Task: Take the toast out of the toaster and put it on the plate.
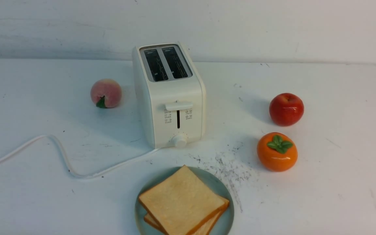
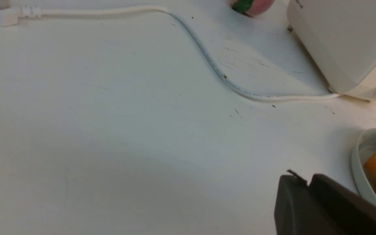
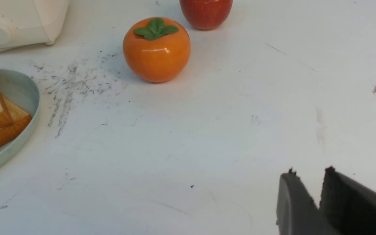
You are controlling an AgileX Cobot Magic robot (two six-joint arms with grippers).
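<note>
The white toaster (image 1: 170, 98) stands mid-table with its lever up and both slots dark and empty. In front of it, the pale blue-green plate (image 1: 227, 213) holds two slices of toast (image 1: 181, 200), stacked and slightly offset. Neither gripper shows in the front view. In the left wrist view my left gripper (image 2: 306, 179) hovers over bare table beside the plate's rim (image 2: 359, 160), its fingers pressed together and holding nothing. In the right wrist view my right gripper (image 3: 309, 173) hangs over bare table well away from the plate (image 3: 21, 91), with a narrow empty gap between its fingers.
A pink peach (image 1: 106, 93) lies left of the toaster. A red apple (image 1: 286, 109) and an orange persimmon (image 1: 277, 151) sit to the right. The toaster's white cord (image 1: 60, 153) snakes across the left of the table. Dark scuffs mark the surface by the plate.
</note>
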